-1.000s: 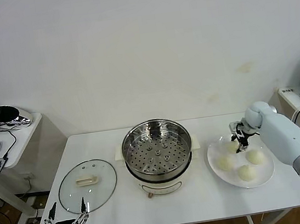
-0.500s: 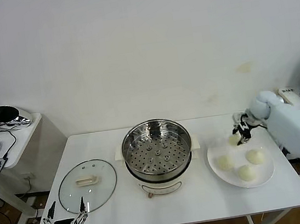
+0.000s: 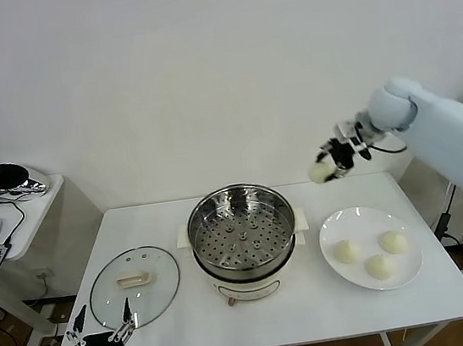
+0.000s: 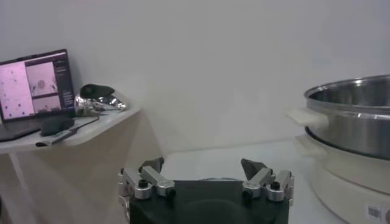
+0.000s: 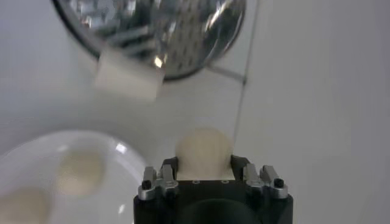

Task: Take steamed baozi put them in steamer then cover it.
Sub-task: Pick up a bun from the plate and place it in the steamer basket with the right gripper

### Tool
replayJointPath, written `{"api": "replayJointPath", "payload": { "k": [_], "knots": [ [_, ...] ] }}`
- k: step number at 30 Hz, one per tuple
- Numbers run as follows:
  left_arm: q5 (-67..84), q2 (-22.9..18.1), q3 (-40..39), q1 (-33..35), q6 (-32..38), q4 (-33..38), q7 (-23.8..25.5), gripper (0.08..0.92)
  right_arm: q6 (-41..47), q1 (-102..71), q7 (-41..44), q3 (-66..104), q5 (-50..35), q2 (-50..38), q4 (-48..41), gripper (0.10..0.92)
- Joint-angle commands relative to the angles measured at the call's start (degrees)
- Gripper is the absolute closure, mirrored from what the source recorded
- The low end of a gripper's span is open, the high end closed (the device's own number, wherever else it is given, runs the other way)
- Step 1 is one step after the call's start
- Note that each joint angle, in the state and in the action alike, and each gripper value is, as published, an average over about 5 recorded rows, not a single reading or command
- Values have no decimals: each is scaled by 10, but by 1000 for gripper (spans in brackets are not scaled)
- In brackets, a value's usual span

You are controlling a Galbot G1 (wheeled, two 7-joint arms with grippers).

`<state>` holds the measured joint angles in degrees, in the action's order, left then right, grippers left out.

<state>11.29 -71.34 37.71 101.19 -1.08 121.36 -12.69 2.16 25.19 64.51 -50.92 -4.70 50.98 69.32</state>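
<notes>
My right gripper [image 3: 330, 166] is shut on one cream-white baozi [image 3: 321, 172] and holds it in the air, right of the steamer and above the table's far edge. In the right wrist view the baozi [image 5: 203, 152] sits between the jaws. Three more baozi [image 3: 348, 251] [image 3: 393, 241] [image 3: 381, 267] lie on the white plate [image 3: 333, 229]. The shiny steamer [image 3: 242, 230] stands at the table's middle, its perforated tray bare. The glass cover [image 3: 135, 286] lies flat at the left. My left gripper [image 3: 100, 337] is open and idle at the table's front left corner.
A side table [image 3: 24, 219] at the far left carries a mouse, cables and a shiny helmet-like object [image 3: 12, 179]. The wall stands close behind the table. The steamer's handle [image 4: 306, 117] and rim show in the left wrist view.
My right gripper has lifted one baozi off the plate and carried it up and to the left toward the steamer. The left arm has not moved.
</notes>
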Motion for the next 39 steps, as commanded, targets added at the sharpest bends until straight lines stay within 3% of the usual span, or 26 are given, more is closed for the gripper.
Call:
{"api": "replayJointPath", "payload": {
  "k": [1, 8, 22, 39],
  "knots": [
    [9, 2, 4, -8, 0, -3, -1, 177, -30, 100, -17, -133, -86, 124, 18, 465],
    [10, -2, 11, -14, -2, -3, 1, 177, -122, 68, -42, -194, 3, 196, -16, 465],
    [11, -7, 23, -9, -3, 0, 2, 177, -301, 11, -86, -196, 193, 246, -127, 457],
    [10, -8, 21, -12, -3, 3, 4, 177, -374, -23, -130, -175, 249, 274, -192, 446]
  ]
}}
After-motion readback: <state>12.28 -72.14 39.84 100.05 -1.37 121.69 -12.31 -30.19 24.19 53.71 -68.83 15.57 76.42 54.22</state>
